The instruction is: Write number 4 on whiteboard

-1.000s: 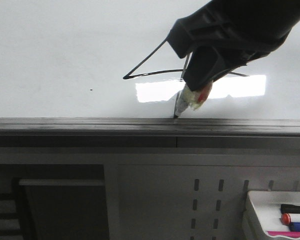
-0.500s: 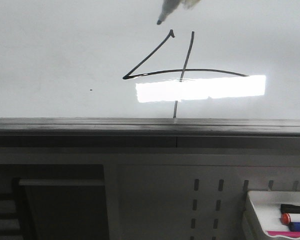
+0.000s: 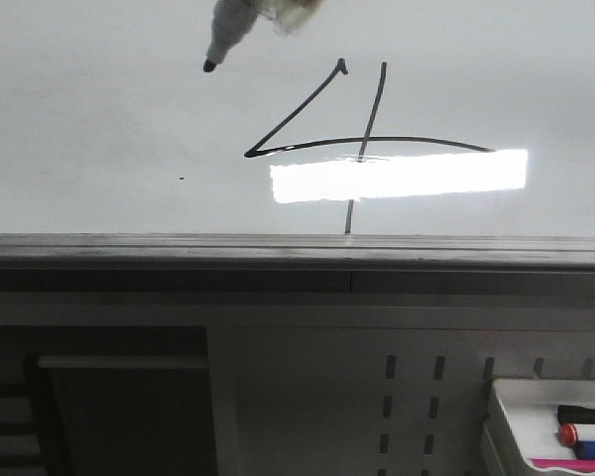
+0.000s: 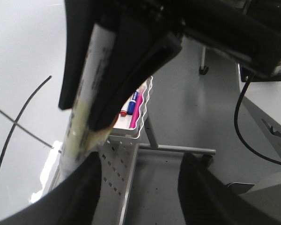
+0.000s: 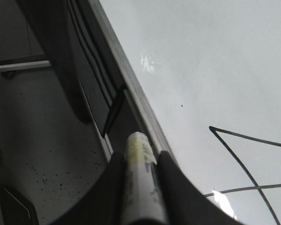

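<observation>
The number 4 (image 3: 365, 140) stands in thin black lines on the whiteboard (image 3: 99, 99). Its strokes also show in the left wrist view (image 4: 19, 112) and the right wrist view (image 5: 210, 127). My right gripper (image 5: 140, 158) is shut on a white marker (image 5: 140, 183). In the front view only the marker (image 3: 230, 22) shows, at the top edge, its black tip off the board up and left of the 4. My left gripper (image 4: 140, 192) is open and empty, above the board's level, and its view shows the right gripper holding the marker (image 4: 79, 136).
The whiteboard's grey frame edge (image 3: 278, 248) runs across the front view. A small white tray (image 3: 521, 397) with markers hangs at the lower right and also shows in the left wrist view (image 4: 141, 123). A tiny black dot (image 3: 181, 179) sits left of the 4.
A few seconds ago the marker tip was at the bottom of the vertical stroke. It has lifted off the board, gone up out past the 4, then moved left. The full 4 now shows.
</observation>
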{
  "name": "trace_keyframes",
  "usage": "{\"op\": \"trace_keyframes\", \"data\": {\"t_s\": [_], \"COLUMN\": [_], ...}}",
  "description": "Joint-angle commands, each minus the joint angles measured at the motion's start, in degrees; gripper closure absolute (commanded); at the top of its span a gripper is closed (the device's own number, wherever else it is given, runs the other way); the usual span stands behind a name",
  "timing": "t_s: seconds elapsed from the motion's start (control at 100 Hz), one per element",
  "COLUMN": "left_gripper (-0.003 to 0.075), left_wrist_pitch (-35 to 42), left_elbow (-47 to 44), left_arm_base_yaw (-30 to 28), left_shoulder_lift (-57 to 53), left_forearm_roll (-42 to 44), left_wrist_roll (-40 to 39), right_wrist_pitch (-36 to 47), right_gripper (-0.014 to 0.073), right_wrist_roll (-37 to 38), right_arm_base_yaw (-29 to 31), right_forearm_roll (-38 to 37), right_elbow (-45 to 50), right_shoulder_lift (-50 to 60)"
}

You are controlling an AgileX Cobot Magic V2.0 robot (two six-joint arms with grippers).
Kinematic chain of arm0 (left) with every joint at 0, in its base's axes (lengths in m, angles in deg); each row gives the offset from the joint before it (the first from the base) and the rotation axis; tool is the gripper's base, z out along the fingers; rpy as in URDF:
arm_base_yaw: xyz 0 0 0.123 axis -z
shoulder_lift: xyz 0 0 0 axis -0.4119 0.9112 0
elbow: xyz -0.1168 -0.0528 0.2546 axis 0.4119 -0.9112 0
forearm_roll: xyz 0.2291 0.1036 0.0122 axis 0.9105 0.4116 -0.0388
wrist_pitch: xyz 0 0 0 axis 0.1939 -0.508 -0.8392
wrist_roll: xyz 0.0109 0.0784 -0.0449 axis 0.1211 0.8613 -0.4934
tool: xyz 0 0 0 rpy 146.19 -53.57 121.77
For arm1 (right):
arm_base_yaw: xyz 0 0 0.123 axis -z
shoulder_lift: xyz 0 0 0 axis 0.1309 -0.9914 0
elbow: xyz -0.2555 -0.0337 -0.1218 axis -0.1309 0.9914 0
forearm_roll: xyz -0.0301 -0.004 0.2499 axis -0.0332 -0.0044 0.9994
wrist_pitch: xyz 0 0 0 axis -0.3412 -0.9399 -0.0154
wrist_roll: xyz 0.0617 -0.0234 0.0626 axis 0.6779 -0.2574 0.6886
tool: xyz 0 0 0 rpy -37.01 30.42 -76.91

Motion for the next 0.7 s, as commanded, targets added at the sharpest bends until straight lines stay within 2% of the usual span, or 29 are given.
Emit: {"op": "trace_keyframes", "data": {"t_s": [0.0,0.25,0.33,0.69], "left_gripper": [0.0373,0.0374,0.04,0.0701], "left_wrist_pitch": [4.29,5.1,5.1,5.1], "left_elbow": [3.16,3.73,3.73,3.73], "left_arm_base_yaw": [1.63,1.91,1.91,1.91], "left_shoulder_lift": [1.67,3.44,3.44,3.44], "left_forearm_roll": [-2.67,-2.67,-2.67,-0.22], "left_wrist_roll": [0.37,0.37,0.37,0.37], "right_wrist_pitch": [3.28,1.99,1.99,2.22], "right_gripper": [0.0651,0.0651,0.0651,0.0651], "right_wrist_roll": [-2.66,-2.95,-2.95,-3.39], "right_arm_base_yaw": [-0.93,-1.4,-1.4,-1.4], "right_forearm_roll": [1.35,2.34,2.34,2.43], "right_elbow": [-1.77,-1.77,-1.77,-1.77], "right_shoulder_lift": [1.24,1.34,1.34,1.34]}}
